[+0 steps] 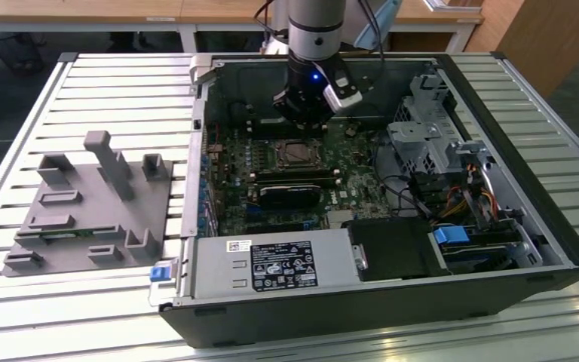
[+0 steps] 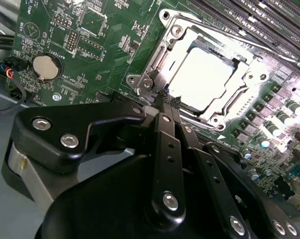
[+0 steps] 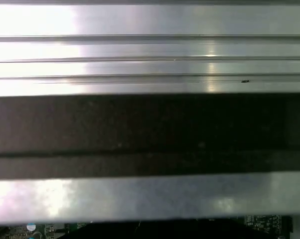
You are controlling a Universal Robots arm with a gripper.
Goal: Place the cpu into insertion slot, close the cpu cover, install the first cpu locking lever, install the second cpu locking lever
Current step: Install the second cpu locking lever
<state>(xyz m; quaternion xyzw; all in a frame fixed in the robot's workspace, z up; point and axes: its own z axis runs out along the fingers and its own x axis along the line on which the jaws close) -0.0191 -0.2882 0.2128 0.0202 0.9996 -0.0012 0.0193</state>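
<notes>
arm (image 1: 317, 23): a round tube section, showing silver-grey above a black band in the exterior view
wrist housing: black blocks stacking under the tube, with a small blue light glowing on the front
side module: a white and grey piece sitting on the wrist toward the exterior view's right
cables: dark leads running down beside the tube
gripper (image 2: 162, 102): matte black linkage bars, rounded at the ends, showing in the second wrist view
screws: silver round-head fasteners gleaming at each joint
metal link: a flat silver bar peeking from under the black link
</notes>
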